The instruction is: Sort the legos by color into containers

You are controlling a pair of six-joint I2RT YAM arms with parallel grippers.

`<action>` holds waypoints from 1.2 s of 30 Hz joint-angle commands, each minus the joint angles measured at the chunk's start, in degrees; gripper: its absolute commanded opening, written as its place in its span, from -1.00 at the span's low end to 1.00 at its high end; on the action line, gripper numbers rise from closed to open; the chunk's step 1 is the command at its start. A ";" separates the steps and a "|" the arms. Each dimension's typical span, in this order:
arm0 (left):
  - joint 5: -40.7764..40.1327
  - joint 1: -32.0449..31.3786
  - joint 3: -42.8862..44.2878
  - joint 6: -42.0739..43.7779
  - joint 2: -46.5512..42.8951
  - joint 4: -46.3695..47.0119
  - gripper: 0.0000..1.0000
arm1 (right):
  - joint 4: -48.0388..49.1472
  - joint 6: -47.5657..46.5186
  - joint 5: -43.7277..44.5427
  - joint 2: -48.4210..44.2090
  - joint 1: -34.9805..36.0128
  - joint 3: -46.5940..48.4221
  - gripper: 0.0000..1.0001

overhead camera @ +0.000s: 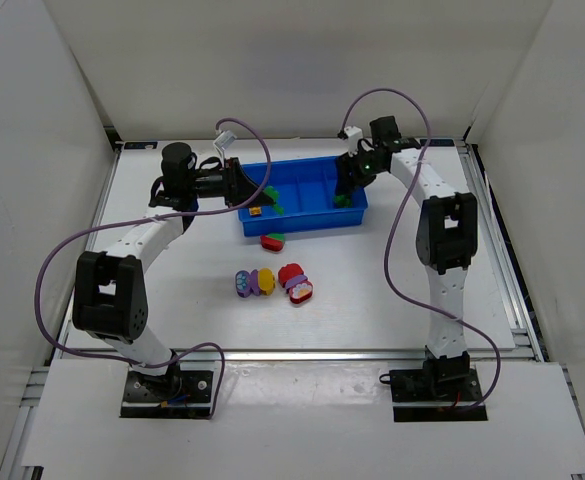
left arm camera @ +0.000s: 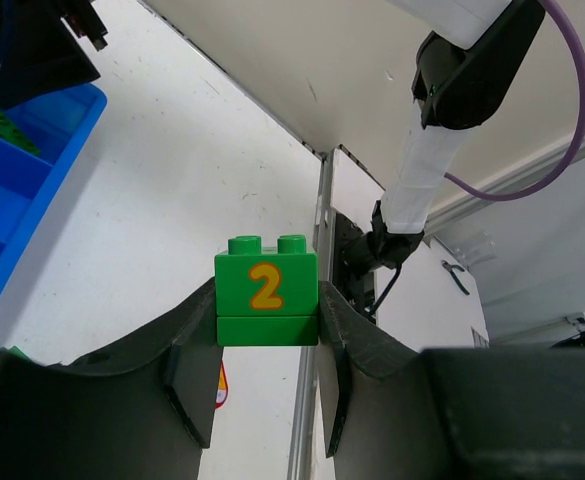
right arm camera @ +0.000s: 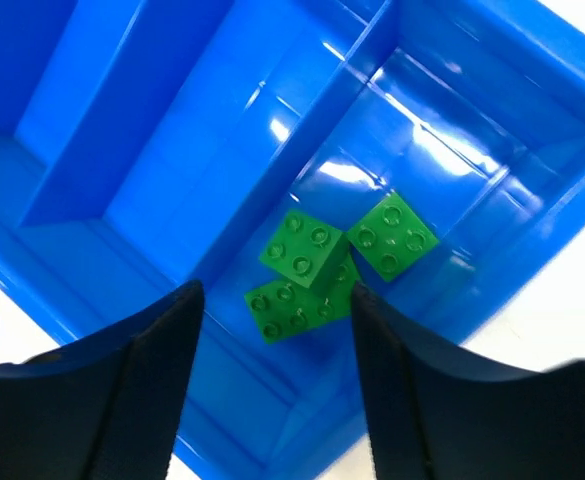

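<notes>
My left gripper (left arm camera: 267,320) is shut on a green lego marked with a yellow 2 (left arm camera: 266,288). In the top view it (overhead camera: 252,190) holds this brick (overhead camera: 271,193) over the left end of the blue tray (overhead camera: 307,172). My right gripper (right arm camera: 274,300) is open and empty, hovering above the tray's right-end compartment (right arm camera: 412,100), where three green legos (right arm camera: 307,250) lie together. In the top view it (overhead camera: 345,190) is over that end. A small orange-yellow lego (overhead camera: 256,212) lies in the tray's left compartment.
On the table in front of the tray lie a red-and-green lego (overhead camera: 273,240), a purple-and-yellow lego (overhead camera: 254,283) and a red-and-pink lego (overhead camera: 295,281). White walls enclose the table on three sides. The tray's middle compartments (right arm camera: 162,110) look bare.
</notes>
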 commanded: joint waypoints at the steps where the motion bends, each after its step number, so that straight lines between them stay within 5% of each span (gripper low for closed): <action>1: 0.35 0.11 0.90 1.21 -1.43 -0.35 -0.60 | 1.94 0.10 0.17 -2.33 0.02 -0.96 0.32; 4: 0.53 0.11 0.55 1.48 -1.70 -0.52 -0.60 | 1.07 1.07 -3.60 -4.61 0.19 -0.35 0.36; 15: 2.37 -0.77 -0.15 4.99 -3.10 -3.07 -0.59 | 6.60 25.84 -49.02 -4.89 -0.34 9.75 0.35; 23: 2.90 -1.74 0.64 6.22 -3.01 -4.21 -0.59 | 10.47 32.88 -50.02 -5.32 5.29 9.76 0.40; 28: 2.90 -2.27 1.08 7.89 -3.02 -5.62 -0.59 | 9.94 33.68 -49.75 -5.32 7.40 10.02 0.78; 36: 2.64 -2.62 2.13 8.42 -2.31 -5.97 -0.58 | 9.94 31.84 -52.82 -5.67 9.68 9.06 0.54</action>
